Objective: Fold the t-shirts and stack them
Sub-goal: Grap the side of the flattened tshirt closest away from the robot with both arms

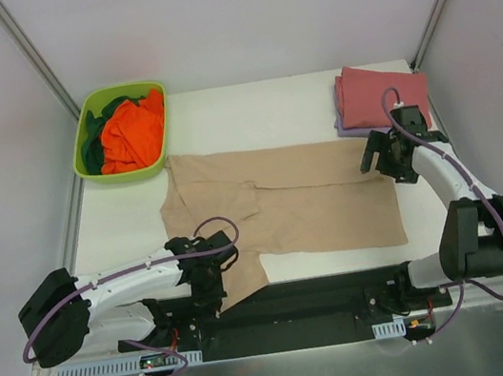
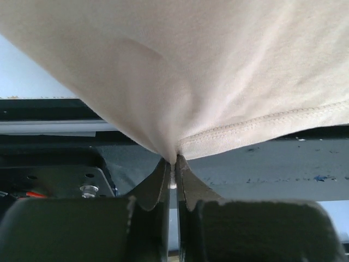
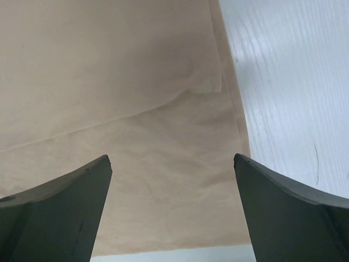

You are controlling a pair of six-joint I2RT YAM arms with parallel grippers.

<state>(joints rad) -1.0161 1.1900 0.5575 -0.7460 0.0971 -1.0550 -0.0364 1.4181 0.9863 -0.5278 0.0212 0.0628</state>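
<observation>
The tan-beige t-shirt (image 1: 302,201) lies spread across the middle of the table. Its near left corner hangs over the front edge. My left gripper (image 1: 210,274) is shut on that corner; in the left wrist view the cloth (image 2: 180,82) is pinched between the fingers (image 2: 155,183). My right gripper (image 1: 380,160) is open and empty over the shirt's far right part (image 3: 136,109). A dusty red shirt (image 1: 381,94) lies folded on a lavender one (image 1: 346,128) at the back right. Bright orange (image 1: 131,131) and dark green (image 1: 103,111) shirts lie in the tub.
The lime-green tub (image 1: 86,138) stands at the back left of the white table (image 1: 248,111). The black arm base rail (image 1: 290,302) runs along the near edge. Bare table (image 3: 289,82) shows right of the shirt in the right wrist view.
</observation>
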